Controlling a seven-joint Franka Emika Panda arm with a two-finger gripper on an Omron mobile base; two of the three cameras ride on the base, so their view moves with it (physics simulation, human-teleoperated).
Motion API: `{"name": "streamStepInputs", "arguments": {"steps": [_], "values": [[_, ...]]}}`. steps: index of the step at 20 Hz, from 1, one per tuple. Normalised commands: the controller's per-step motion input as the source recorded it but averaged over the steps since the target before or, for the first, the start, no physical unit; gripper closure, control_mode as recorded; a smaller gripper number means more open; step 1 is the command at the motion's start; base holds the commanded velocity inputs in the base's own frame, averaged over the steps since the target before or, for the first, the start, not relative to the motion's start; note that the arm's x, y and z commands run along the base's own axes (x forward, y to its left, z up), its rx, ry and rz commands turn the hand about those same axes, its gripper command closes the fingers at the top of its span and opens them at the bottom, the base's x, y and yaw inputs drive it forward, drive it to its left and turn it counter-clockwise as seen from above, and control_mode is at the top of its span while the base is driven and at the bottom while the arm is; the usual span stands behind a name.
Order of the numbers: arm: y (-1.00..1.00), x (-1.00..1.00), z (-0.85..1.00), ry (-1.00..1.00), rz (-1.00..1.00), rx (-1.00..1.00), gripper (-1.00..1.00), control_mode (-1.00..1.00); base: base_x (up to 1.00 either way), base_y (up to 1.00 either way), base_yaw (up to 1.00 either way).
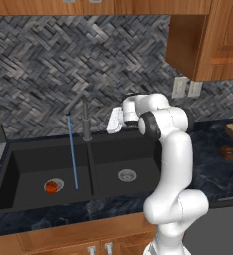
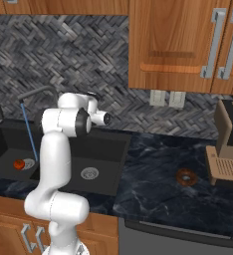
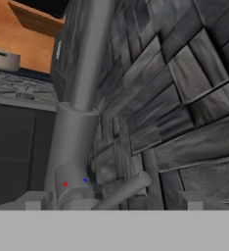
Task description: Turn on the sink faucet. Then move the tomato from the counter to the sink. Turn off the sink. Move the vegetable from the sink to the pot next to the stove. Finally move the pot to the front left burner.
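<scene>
Tomato point(image 1: 51, 187): left base view, lying on the floor of the left sink basin, by that basin's drain, red against the black.
Water stream point(image 1: 72, 152): a thin blue line falling from the faucet spout into the left basin, landing just right of the tomato.
Faucet point(image 1: 85, 119): dark grey post standing on the rim behind the divider between the two basins, its spout arching to the left.
Sink point(image 1: 19, 206): black double basin set in a dark marbled counter; the right basin holds only its round metal drain point(image 1: 127, 175).
Arm: white, rising from the lower right, its hand reaching level toward the faucet post from the right.
Gripper point(image 1: 110, 122): pale block just right of the faucet, near it but with a gap showing; fingers themselves too small to read here.
Doughnut-like ring point(image 1: 230, 152): brown, on the counter far right, well apart from the sink.

Tomato point(image 2: 19, 164): right base view, in the far left basin beside the drain, next to the foot of the blue stream.
Faucet point(image 2: 39, 91): spout curving left above the arm's shoulder.
Ring point(image 2: 186, 176): on the counter, right of the sink.

Faucet point(image 3: 82, 98): hand view, grey column close ahead, tilted, with a red and a blue dot on its base.
Lever point(image 3: 124, 190): a grey bar sticking out from the faucet base.
Gripper point(image 3: 114, 202): jaws spread wide, a tip near each lower corner, nothing held between them.
</scene>
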Motion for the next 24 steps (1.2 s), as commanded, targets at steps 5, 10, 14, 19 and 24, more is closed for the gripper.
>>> {"name": "streamStepInputs", "arguments": {"steps": [5, 10, 14, 19, 24], "values": [[0.0, 0.21, -0.16, 0.06, 0.02, 0.0, -1.0, -1.0, 0.0, 0.0, 0.0], [0.0, 0.15, -0.23, 0.01, 0.03, 0.02, -1.0, -1.0, 0.0, 0.0, 0.0], [0.0, 0.17, -0.19, 0.01, 0.03, 0.02, -1.0, -1.0, 0.0, 0.0, 0.0], [0.0, 0.24, -0.14, 0.02, 0.04, 0.02, -1.0, -1.0, 0.0, 0.0, 0.0], [0.0, 0.2, -0.13, 0.01, 0.04, 0.04, -1.0, -1.0, 0.0, 0.0, 0.0]]}}
